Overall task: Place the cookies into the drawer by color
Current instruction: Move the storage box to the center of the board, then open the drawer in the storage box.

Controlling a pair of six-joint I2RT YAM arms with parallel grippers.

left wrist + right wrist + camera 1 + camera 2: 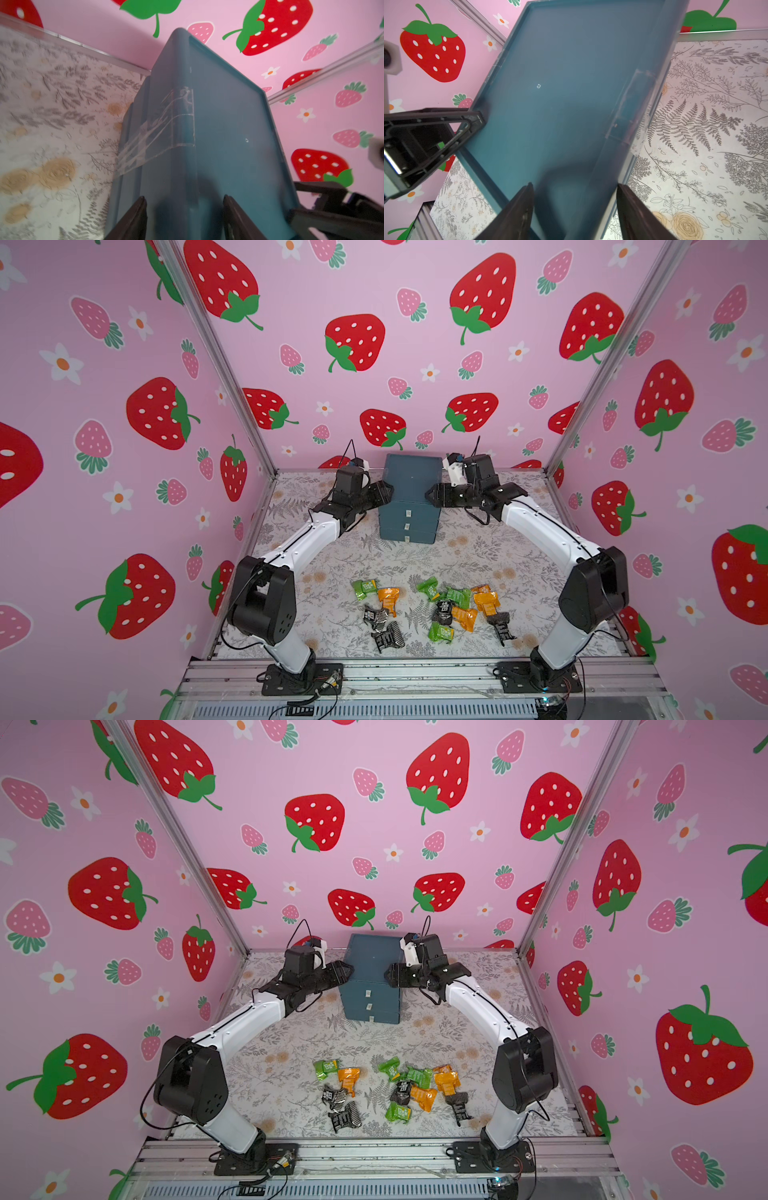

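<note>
The drawer (409, 489), behind the cookies (432, 608) on the counter (332, 547), is being flanked by the left claw (388, 492) and right claw (430, 494), both open astride its top edges. It should be steadied while a tab (408, 513) is being pulled.

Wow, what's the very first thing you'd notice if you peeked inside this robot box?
Giant red strawberries cover the pink walls all around. At the back of the table, the left gripper and right gripper reach at a dark blue drawer box from either side. Near the front lies a scattered heap of green, orange and black cookies.
</note>
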